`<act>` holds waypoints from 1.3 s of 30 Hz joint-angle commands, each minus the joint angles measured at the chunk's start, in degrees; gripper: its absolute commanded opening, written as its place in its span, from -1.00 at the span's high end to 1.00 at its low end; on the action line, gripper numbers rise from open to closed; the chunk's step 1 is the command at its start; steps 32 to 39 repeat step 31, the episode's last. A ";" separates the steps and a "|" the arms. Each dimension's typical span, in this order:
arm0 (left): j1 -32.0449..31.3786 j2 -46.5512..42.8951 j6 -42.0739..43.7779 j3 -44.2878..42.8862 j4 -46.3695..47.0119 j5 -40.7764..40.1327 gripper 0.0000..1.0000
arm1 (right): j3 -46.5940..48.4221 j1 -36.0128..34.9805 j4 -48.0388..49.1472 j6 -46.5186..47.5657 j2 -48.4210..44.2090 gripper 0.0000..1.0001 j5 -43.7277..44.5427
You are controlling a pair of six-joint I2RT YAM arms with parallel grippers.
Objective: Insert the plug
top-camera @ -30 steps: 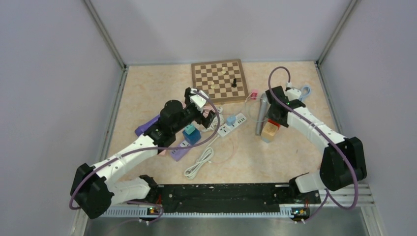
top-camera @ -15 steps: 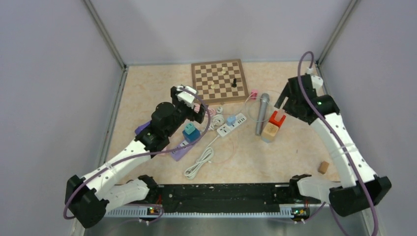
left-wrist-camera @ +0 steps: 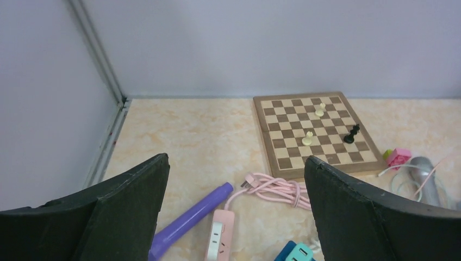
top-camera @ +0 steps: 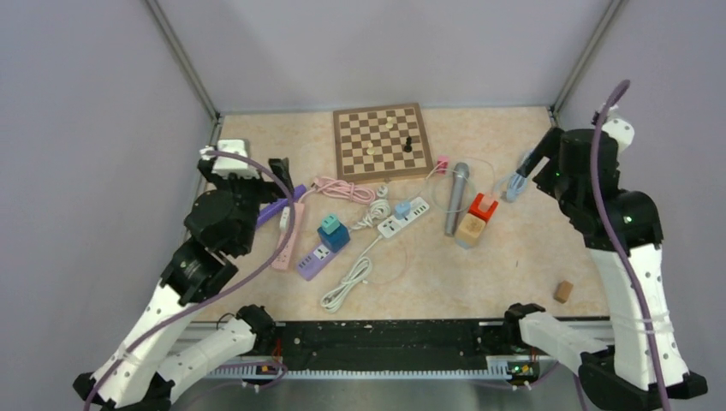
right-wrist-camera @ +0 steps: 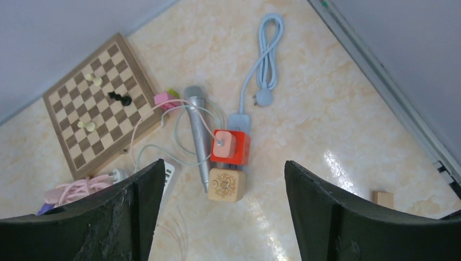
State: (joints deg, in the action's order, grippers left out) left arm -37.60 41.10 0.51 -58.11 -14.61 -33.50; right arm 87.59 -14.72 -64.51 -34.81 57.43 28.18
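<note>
moved: the left gripper [left-wrist-camera: 236, 163] has been drawn back from the strips to the left rear of the surface [top-camera: 291, 137]; the right gripper [right-wrist-camera: 223, 163] has been lifted away toward the right rear corner.
left fingers [left-wrist-camera: 130, 212]: spread wide, with nothing held or touched. The pink strip [left-wrist-camera: 219, 239] and pink cable [left-wrist-camera: 277, 187] are seen in the gap below.
right fingers [right-wrist-camera: 337, 217]: spread wide, with nothing held or touched. They are held high over the red block [right-wrist-camera: 231, 148] and wooden block [right-wrist-camera: 225, 185].
blue plug [top-camera: 401, 208]: set on top of the white strip [top-camera: 415, 210], near its middle. Whether it is fully seated cannot be told.
white strip: laid on the surface between the teal cube [top-camera: 332, 231] and the microphone [top-camera: 456, 197], well apart from both grippers.
white plug [right-wrist-camera: 116, 175]: loose on the surface, just beside the pink cable.
teal cube: stood on the purple strip [top-camera: 313, 259].
chessboard [top-camera: 381, 139]: at the rear, with a few pieces on it.
</note>
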 commanded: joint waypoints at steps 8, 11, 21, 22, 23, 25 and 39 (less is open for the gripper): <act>0.16 -1.82 -31.43 -21.33 -41.17 -9.71 -0.98 | 18.82 0.36 -4.29 9.46 -6.61 -0.54 4.91; 0.13 -3.09 -39.10 -23.45 -48.31 -8.90 -0.98 | 19.97 0.35 -5.69 9.83 -7.40 -0.53 3.47; 0.16 -11.93 -48.67 -22.15 -54.11 -1.36 -0.98 | 21.94 0.32 -9.72 10.51 -11.39 -0.40 -0.69; 0.24 -12.11 -48.44 -22.46 -54.24 -0.66 -0.98 | 22.19 0.32 -10.36 10.54 -11.50 -0.40 -1.27; 0.29 -12.23 -48.17 -22.58 -54.39 -0.07 -0.98 | 22.39 0.35 -10.99 10.49 -11.55 -0.40 -2.00; 0.45 -12.33 -47.00 -22.51 -54.59 1.06 -0.97 | 21.67 0.38 -11.85 10.30 -11.92 -0.41 -3.29; 0.73 -13.44 -42.85 -20.79 -52.57 2.08 -0.97 | 11.99 0.35 -10.05 8.53 -16.83 -0.45 -7.03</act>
